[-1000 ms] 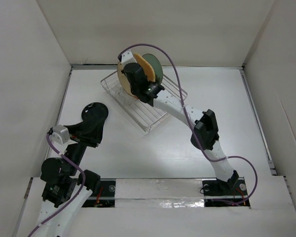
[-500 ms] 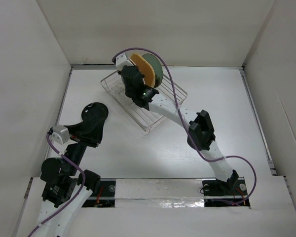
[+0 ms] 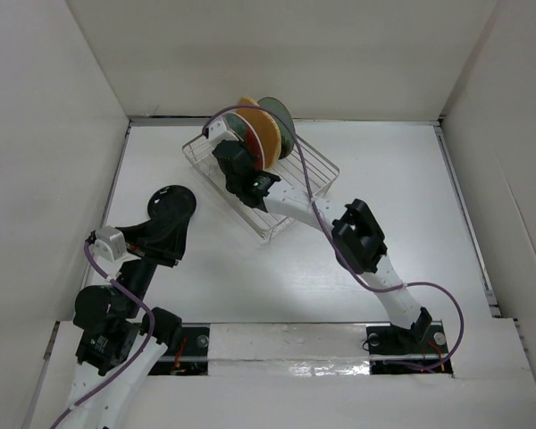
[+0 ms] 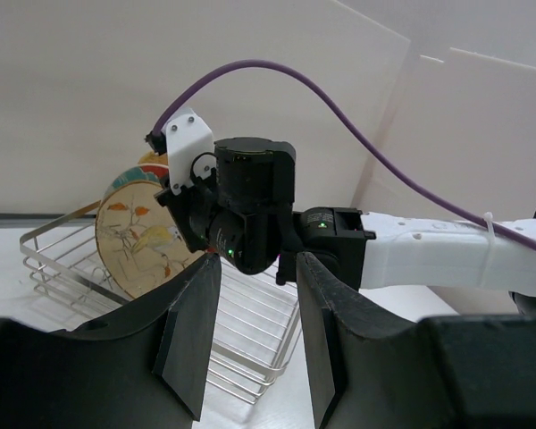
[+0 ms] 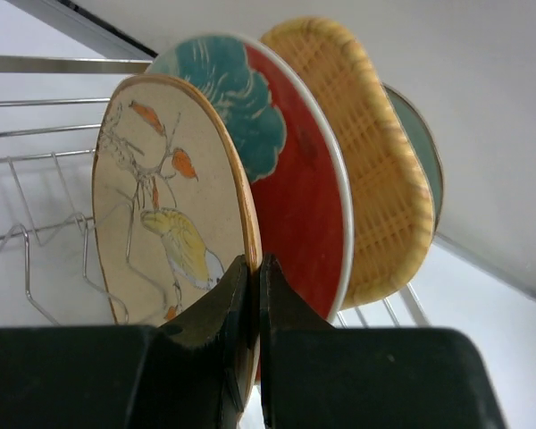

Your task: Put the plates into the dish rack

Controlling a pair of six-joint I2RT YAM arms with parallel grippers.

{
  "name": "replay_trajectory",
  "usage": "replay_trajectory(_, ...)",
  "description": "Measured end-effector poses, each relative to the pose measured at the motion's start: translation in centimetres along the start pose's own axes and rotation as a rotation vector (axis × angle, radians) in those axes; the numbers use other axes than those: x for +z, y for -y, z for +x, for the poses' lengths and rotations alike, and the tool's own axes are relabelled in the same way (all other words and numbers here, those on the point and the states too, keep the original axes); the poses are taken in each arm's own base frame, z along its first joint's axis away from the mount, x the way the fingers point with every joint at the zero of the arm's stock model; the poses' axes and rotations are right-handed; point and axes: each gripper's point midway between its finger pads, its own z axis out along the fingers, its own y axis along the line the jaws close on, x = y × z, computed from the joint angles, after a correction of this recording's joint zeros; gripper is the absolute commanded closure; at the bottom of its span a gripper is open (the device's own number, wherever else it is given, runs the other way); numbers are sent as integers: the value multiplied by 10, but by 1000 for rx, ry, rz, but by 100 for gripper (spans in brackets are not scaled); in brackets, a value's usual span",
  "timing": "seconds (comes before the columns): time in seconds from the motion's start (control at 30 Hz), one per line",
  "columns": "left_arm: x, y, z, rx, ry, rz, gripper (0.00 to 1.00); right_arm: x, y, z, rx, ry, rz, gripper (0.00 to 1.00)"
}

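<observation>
My right gripper [image 5: 255,268] is shut on the rim of the beige floral plate [image 5: 161,206], which stands upright over the dish rack [image 5: 36,152]. Right behind it stand the red-rimmed teal plate [image 5: 286,179], the orange-tan woven plate [image 5: 375,179] and the green plate [image 5: 424,161]. From above, these plates [image 3: 261,130] stand in a row at the far end of the rack [image 3: 299,174]. In the left wrist view the beige plate [image 4: 138,241] has its lower edge down among the rack's wires [image 4: 250,331]. My left gripper [image 4: 259,264] is open and holds nothing. A black plate [image 3: 167,194] lies by its tip.
White walls close in the table on three sides. The rack sits at an angle near the back wall. The right arm [image 3: 366,241] stretches across the middle of the table. Its purple cable [image 3: 317,161] loops over the rack.
The right arm has carried the beige plate leftward and lower, bringing it beside the red-rimmed plate in the rack. The left arm has not moved.
</observation>
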Motion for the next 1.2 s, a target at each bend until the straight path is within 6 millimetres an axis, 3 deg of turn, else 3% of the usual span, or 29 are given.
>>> replay_trajectory(0.03,0,0,0,0,0,0,64,0,-1,1,11,0,0,93)
replay_trajectory(0.13,0,0,0,0,0,0,64,2,-2,2,49,3,0,60)
replay_trajectory(0.27,0,0,0,0,-1,-2,64,-1,-2,-8,112,23,-14,34)
replay_trajectory(0.4,4,-3,4,0,-17,-13,65,-16,8,-28,193,48,-65,24)
replay_trajectory(0.47,8,-7,10,-5,-36,-33,66,-34,22,-35,246,60,-104,26)
replay_trajectory(0.53,13,-11,18,-15,-66,-59,69,-60,43,-42,309,73,-144,40)
replay_trajectory(0.57,17,-14,24,-21,-88,-71,70,-74,54,-46,355,91,-167,77)
replay_trajectory(0.6,21,-17,31,-29,-110,-86,72,-91,66,-45,399,102,-190,95)
replay_trajectory(0.63,25,-20,38,-36,-135,-99,82,-107,78,-46,451,120,-213,100)
replay_trajectory(0.7,32,-29,52,-54,-183,-136,100,-137,95,-46,559,159,-268,100)
replay_trajectory(0.73,36,-34,58,-70,-204,-158,100,-149,100,-42,596,166,-294,100)
replay_trajectory(0.83,43,-55,74,-112,-248,-246,100,-179,101,-19,676,159,-366,98)
replay_trajectory(1.0,55,-90,98,-220,-301,-362,99,-206,73,48,680,33,-471,92)
replay_trajectory(1.03,56,-101,104,-240,-315,-390,95,-210,69,59,675,11,-485,92)
replay_trajectory(1.1,52,-131,116,-273,-337,-485,89,-219,66,72,677,-14,-512,88)
replay_trajectory(1.2,43,-162,141,-348,-387,-606,82,-232,68,75,698,-10,-553,85)
